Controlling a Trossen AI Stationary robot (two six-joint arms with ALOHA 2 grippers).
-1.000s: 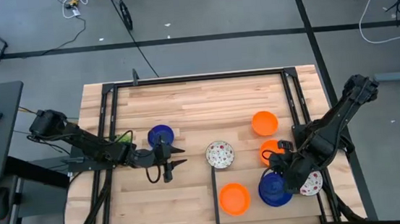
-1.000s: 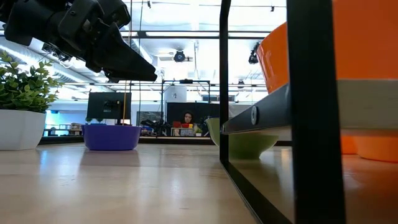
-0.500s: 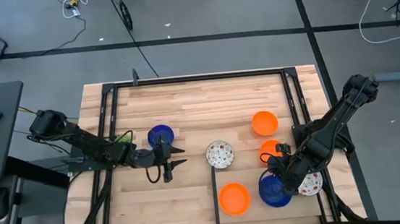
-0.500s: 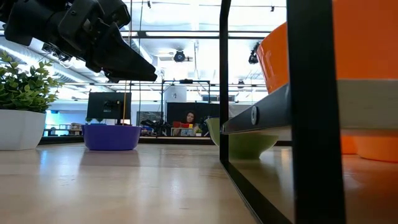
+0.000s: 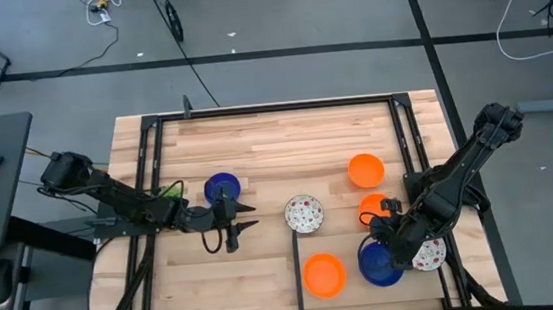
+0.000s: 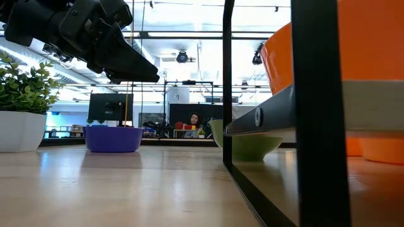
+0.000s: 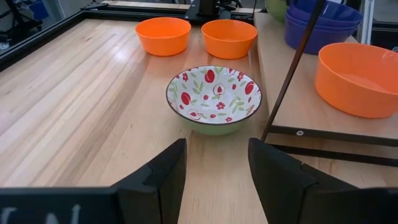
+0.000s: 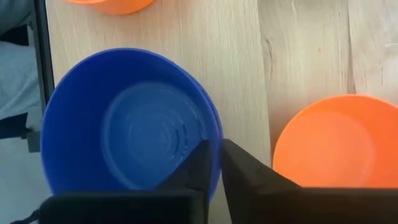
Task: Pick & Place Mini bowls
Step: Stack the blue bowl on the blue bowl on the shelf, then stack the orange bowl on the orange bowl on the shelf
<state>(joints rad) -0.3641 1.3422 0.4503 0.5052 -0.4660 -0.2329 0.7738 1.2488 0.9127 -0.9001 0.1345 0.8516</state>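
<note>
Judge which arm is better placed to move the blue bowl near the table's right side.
The right: its pincer is closed on the rim of the blue bowl. The left pincer hangs open by another blue bowl, far off.

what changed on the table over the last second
The right tool moved down slightly, staying over the stacked blue bowls, its fingers pinched on the top bowl's rim. The left tool, open, waits by the speckled bowl. The top blue bowl was lowered onto the stack; the other bowls lie as before.
</note>
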